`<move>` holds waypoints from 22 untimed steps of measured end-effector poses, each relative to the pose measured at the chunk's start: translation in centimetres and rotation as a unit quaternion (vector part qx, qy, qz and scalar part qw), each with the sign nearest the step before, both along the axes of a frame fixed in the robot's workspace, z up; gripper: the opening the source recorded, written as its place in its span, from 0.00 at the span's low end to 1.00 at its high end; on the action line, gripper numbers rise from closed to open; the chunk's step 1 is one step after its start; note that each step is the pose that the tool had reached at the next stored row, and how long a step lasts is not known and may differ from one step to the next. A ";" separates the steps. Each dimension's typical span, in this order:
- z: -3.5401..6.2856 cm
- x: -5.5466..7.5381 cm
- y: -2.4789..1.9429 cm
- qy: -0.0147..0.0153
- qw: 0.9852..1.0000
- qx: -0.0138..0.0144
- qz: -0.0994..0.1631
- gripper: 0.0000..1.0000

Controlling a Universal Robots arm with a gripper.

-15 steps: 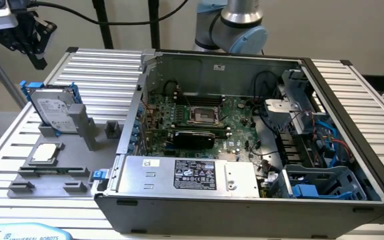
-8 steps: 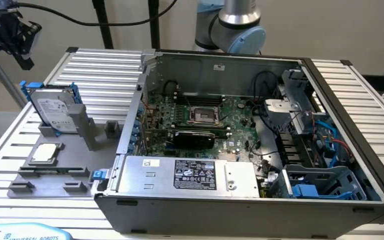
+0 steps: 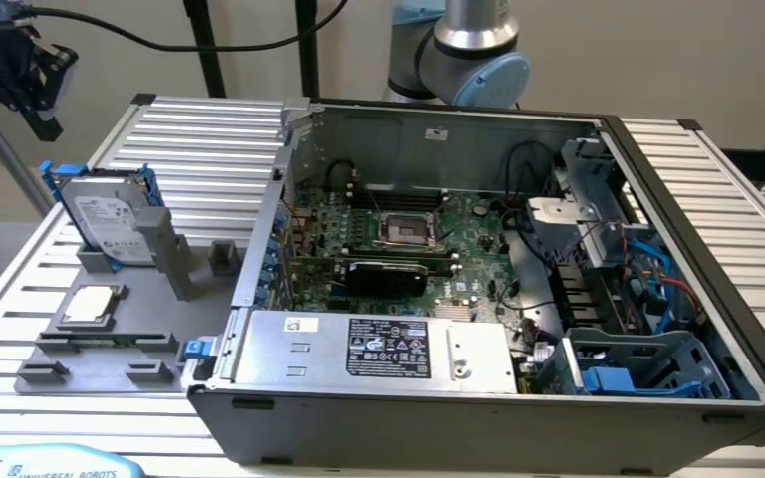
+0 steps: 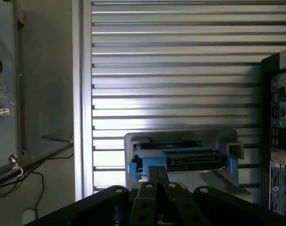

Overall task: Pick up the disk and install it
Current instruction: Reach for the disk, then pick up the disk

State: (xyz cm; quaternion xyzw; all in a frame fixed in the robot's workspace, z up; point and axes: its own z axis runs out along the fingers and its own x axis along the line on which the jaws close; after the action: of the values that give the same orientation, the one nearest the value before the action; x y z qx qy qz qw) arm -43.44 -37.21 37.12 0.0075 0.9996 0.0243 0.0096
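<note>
Item: the disk [image 3: 111, 221], one unit. Handling, as judged: rigid metal body, dense for its size, no give under pressure. The smooth faces are probably slippery and the mechanism is likely sensitive to shock, so it tolerates no knocks or drops. Best hold, as judged: across the thin upper edge or the blue carrier's side rails, which stand free above the support, keeping off the label face. Appearance: flat silver-grey rectangle, white printed label, bright blue plastic carrier framing the edges. Location: on edge, leaning back in a grey holder [image 3: 170, 254] on a grey fixture plate [image 3: 143, 334] on the table [image 3: 210, 129], at the exterior view's left, beside the open computer case [image 3: 489, 249]. Tool [image 3: 45, 124]: clenched, fingertips [image 4: 152, 175] pressed together, grasping nothing, poised above the disk and apart from it.
</note>
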 end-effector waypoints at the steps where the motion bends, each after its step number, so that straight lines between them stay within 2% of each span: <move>1: -0.04 0.0 0.00 0.000 1.000 0.000 0.004 0.11; 22: -0.07 0.0 0.01 0.001 1.000 0.000 0.019 0.11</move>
State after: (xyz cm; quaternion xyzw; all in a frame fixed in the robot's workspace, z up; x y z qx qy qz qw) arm -43.45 -37.20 37.05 -0.0118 0.9996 0.0245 0.0085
